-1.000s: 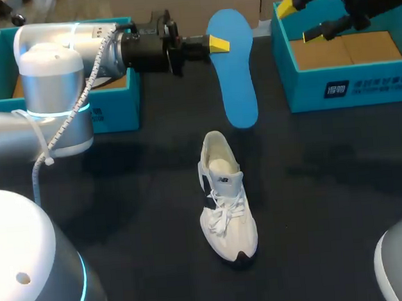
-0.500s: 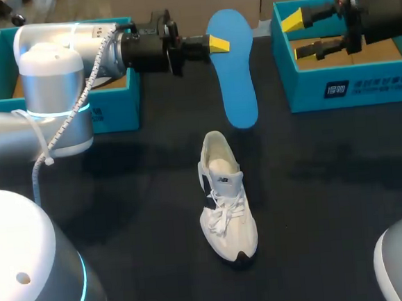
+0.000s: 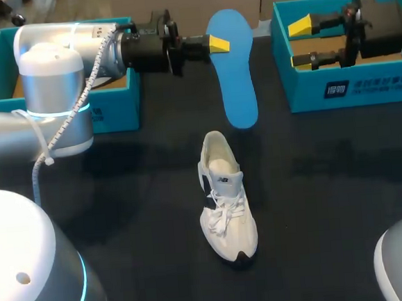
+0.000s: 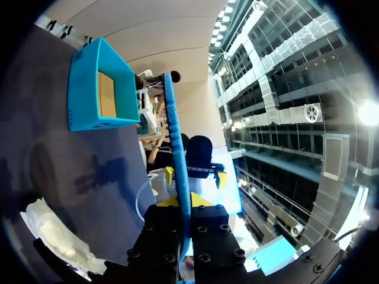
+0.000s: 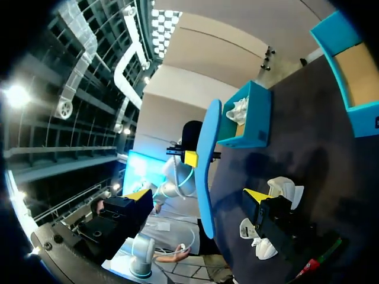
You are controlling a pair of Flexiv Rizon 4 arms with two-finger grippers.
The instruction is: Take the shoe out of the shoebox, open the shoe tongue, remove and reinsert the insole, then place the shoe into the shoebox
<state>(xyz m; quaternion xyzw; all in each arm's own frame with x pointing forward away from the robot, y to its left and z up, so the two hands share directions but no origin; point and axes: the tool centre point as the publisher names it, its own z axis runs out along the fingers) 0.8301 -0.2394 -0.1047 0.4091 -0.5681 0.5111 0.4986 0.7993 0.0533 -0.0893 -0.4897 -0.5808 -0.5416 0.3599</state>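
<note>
My left gripper (image 3: 219,44) is shut on the edge of a blue insole (image 3: 238,85), held in the air above the table's far middle. In the left wrist view the insole (image 4: 176,148) runs edge-on out from between the left gripper's (image 4: 180,204) fingers. A white shoe (image 3: 225,197) stands upright on the dark table, toe toward me, without its insole. My right gripper (image 3: 300,44) is open, over the right shoebox (image 3: 349,86), pointing at the insole. In the right wrist view the insole (image 5: 206,160) stands ahead of the right gripper (image 5: 196,195), apart from its wide-spread fingers.
A second teal box (image 3: 115,115) sits at the back left, partly behind my left arm; the right wrist view shows that box (image 5: 260,115) with a white shoe inside. The dark table (image 3: 330,203) surrounds the shoe.
My right gripper has come down and levelled out over the right shoebox, its fingers now pointing toward the insole. The left arm, insole and shoe have not moved.
</note>
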